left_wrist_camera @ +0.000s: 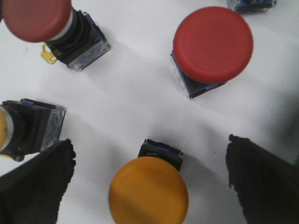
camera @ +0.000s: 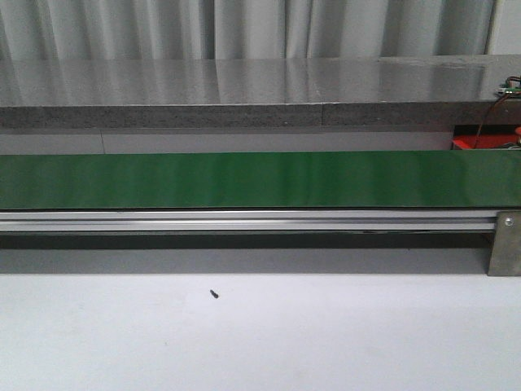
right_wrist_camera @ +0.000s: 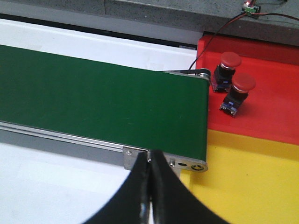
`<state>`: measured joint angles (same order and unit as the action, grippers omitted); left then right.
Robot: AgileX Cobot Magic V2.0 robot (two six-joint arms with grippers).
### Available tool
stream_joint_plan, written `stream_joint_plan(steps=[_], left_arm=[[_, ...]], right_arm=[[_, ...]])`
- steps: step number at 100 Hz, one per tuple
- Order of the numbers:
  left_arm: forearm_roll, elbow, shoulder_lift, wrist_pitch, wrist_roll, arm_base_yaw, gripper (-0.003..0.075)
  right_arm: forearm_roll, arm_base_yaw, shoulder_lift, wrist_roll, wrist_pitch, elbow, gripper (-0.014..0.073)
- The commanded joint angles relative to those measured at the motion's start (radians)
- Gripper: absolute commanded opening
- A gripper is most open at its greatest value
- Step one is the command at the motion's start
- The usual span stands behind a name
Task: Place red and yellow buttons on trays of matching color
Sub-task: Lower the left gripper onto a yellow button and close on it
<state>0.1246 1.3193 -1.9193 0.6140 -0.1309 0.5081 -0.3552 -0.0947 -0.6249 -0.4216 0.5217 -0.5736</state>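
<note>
In the left wrist view a yellow button point(left_wrist_camera: 148, 192) stands upright on the white table, between the spread black fingers point(left_wrist_camera: 32, 186) of my left gripper point(left_wrist_camera: 149, 142), which is open and touches nothing. Two red buttons point(left_wrist_camera: 212, 44) point(left_wrist_camera: 37, 18) stand beyond it, and another yellow button point(left_wrist_camera: 7, 133) stands at the edge. In the right wrist view my right gripper point(right_wrist_camera: 149, 156) is shut and empty, over the end of the belt. The red tray point(right_wrist_camera: 275, 102) holds two red buttons point(right_wrist_camera: 230, 60) point(right_wrist_camera: 243, 83). The yellow tray point(right_wrist_camera: 252, 182) adjoins it. Neither gripper appears in the front view.
A green conveyor belt point(camera: 244, 179) on a metal rail runs across the table, and its end point(right_wrist_camera: 187, 107) meets the trays. A grey ledge rises behind it. A sliver of the red tray point(camera: 487, 142) shows at the far right. A small dark speck point(camera: 214, 294) lies on the white table.
</note>
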Motion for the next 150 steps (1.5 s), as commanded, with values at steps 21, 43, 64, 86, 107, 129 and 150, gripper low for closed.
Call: stream_joint_plan(steps=[21, 43, 64, 86, 107, 129, 150], left_arm=[[-0.02, 0.032, 0.012, -0.055, -0.009, -0.001, 0.0638], [-0.02, 0.032, 0.008, -0.053, -0.009, -0.001, 0.0623], [-0.02, 0.032, 0.008, -0.047, -0.009, -0.001, 0.0431], [-0.02, 0.032, 0.008, -0.04, -0.009, -0.001, 0.021], [-0.02, 0.032, 0.044, -0.009, -0.009, -0.001, 0.0144], [-0.054, 0.039, 0.177, 0.049, -0.001, -0.001, 0.0144], [-0.193, 0.106, 0.279, 0.135, 0.138, -0.052, 0.0144]], right_arm=[[-0.019, 0.0, 0.003, -0.006, -0.062, -0.023, -0.0068], [-0.019, 0.0, 0.003, -0.006, -0.062, -0.023, -0.0068], [-0.019, 0.0, 0.003, -0.006, -0.062, -0.023, -0.0068], [-0.019, 0.0, 0.003, -0.006, -0.062, -0.023, -0.0068], [-0.019, 0.0, 0.003, -0.006, -0.062, -0.023, -0.0068], [-0.019, 0.0, 0.003, -0.006, -0.062, -0.023, -0.0068], [-0.019, 0.0, 0.003, -0.006, -0.062, -0.023, -0.0068]])
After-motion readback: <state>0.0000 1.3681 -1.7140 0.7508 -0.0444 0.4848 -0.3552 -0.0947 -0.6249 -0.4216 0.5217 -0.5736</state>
